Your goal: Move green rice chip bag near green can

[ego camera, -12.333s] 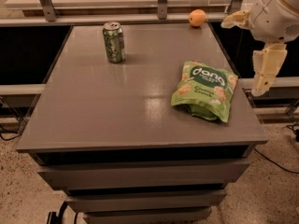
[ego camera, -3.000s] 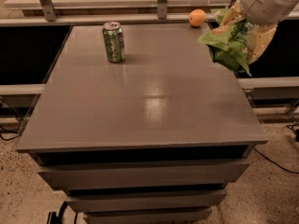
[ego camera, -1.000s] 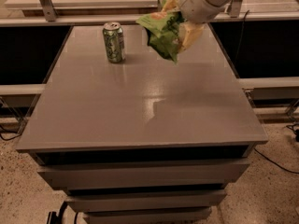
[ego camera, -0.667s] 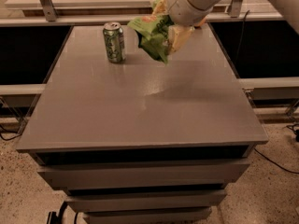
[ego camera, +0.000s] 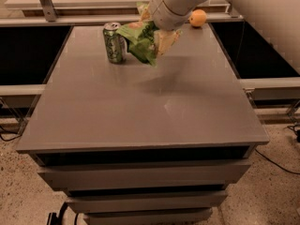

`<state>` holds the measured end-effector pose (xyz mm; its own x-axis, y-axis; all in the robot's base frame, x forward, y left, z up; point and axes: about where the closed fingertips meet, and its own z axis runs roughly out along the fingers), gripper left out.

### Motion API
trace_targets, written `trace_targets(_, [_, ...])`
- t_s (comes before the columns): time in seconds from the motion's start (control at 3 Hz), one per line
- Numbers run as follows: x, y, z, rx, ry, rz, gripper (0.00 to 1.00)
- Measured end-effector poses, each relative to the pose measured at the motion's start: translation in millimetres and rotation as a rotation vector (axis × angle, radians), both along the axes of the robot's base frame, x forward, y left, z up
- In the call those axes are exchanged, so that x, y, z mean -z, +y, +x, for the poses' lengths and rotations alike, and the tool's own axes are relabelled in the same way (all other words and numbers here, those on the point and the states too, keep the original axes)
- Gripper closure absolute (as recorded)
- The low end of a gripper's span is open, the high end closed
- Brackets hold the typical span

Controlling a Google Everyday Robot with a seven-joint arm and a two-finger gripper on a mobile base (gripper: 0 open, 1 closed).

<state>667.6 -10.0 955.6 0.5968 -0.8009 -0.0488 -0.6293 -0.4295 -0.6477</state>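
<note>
While jaws clasp green rice chip bag [ego camera: 138, 41] beside green can [ego camera: 113, 42], wide tabletop [ego camera: 140, 111] toward front edge.

Dim, warm indoor light falls from above on the grey table [ego camera: 93, 116], leaving a pale sheen near its middle and dark recesses to left and right. The gripper [ego camera: 158, 37], at the far side beside the can [ego camera: 113, 42], clasps the chip bag [ego camera: 138, 43] and casts a soft-edged shadow on the tabletop just nearer.
</note>
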Motion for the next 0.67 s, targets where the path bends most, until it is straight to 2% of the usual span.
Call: trace_targets(0.67, [27, 11, 20, 0.028, 0.049, -0.027, 1.00])
